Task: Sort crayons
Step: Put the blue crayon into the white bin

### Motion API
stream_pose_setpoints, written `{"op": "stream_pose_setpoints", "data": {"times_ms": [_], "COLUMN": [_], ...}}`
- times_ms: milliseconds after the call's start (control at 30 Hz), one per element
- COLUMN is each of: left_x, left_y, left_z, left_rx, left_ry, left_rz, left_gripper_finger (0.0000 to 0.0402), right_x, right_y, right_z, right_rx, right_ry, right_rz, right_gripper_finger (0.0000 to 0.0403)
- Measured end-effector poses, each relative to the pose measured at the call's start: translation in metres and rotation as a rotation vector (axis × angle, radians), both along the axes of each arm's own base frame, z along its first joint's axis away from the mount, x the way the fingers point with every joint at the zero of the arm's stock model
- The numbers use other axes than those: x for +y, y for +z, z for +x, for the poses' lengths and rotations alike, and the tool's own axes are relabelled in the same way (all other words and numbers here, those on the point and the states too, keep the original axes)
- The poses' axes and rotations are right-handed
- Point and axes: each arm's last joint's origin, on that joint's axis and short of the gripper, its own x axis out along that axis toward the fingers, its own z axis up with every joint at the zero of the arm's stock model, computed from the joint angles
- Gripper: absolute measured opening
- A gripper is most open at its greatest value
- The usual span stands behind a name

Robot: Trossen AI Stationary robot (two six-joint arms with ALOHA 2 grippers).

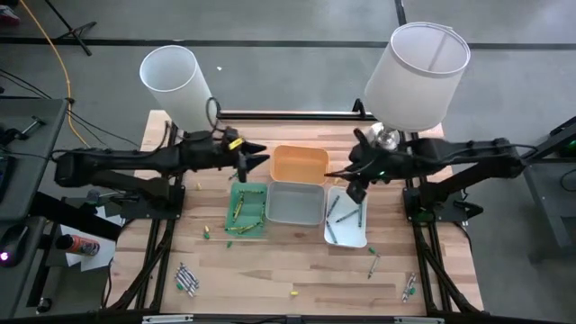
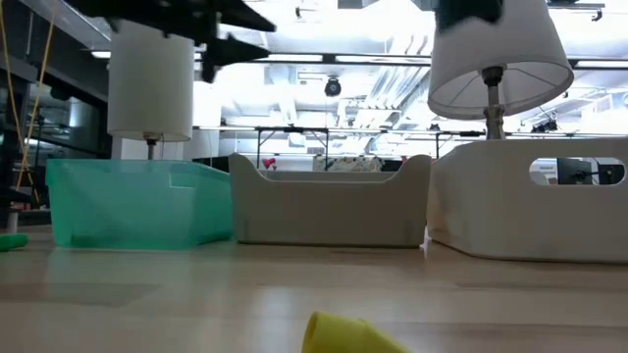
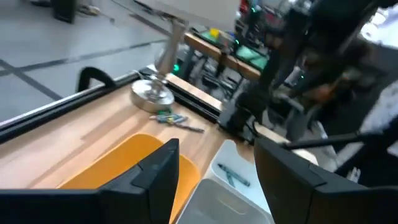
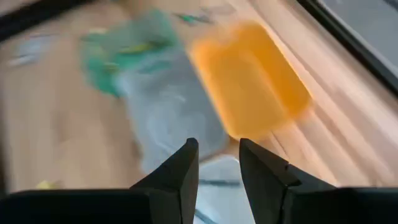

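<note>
Four trays stand mid-table: green (image 1: 246,209), grey (image 1: 295,202), orange (image 1: 300,165) and white (image 1: 346,216). Several crayons lie in the green tray (image 1: 241,214) and in the white one (image 1: 342,220). Loose crayons lie on the wood at the near left (image 1: 186,277), near right (image 1: 408,288) and near edge (image 1: 292,292). My left gripper (image 1: 261,160) hangs open above the green tray's far end, beside the orange tray, with nothing between its fingers (image 3: 214,149). My right gripper (image 1: 354,189) points down over the white tray's far end, fingers apart (image 4: 217,144), nothing seen between them.
Two lamps with white shades stand at the far edge, left (image 1: 175,81) and right (image 1: 418,72); a few crayons (image 3: 171,118) lie by the right lamp's metal base (image 1: 387,137). A yellow crayon (image 2: 343,333) lies close to the low camera. Bare wood lies toward the near edge.
</note>
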Motion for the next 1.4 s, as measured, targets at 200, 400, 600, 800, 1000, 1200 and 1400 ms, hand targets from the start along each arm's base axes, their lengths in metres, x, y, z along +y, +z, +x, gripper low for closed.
{"op": "stream_pose_setpoints", "data": {"times_ms": [200,400,600,800,1000,1200,1400], "left_x": [-0.005,-0.003,-0.002,-0.003,-0.003,-0.003,-0.003], "left_y": [0.013,0.027,0.036,0.038,0.038,0.038,0.038], "left_z": [-0.025,-0.040,-0.051,-0.053,-0.053,-0.053,-0.053], "left_rx": [-0.089,-0.139,-0.178,-0.189,-0.188,-0.190,-0.195], "left_ry": [0.023,0.041,0.060,0.058,0.058,0.057,0.068], "left_rz": [0.030,0.162,0.225,0.227,0.226,0.227,0.209], "left_gripper_finger": [0.0195,0.0195,0.0195,0.0195,0.0195,0.0195,0.0195], "right_x": [-0.022,-0.051,-0.078,-0.094,-0.105,-0.117,-0.130], "right_y": [-0.065,-0.108,-0.148,-0.185,-0.205,-0.218,-0.229], "right_z": [-0.007,-0.022,-0.040,-0.052,-0.068,-0.072,-0.070], "right_rx": [0.104,0.158,0.059,-0.110,-0.160,-0.181,-0.139], "right_ry": [-0.498,-0.877,-1.256,-1.471,-1.633,-1.683,-1.683], "right_rz": [0.202,0.294,0.249,0.318,0.286,0.281,0.245], "right_gripper_finger": [0.0110,0.0110,0.0110,0.0110,0.0110,0.0110,0.0110]}}
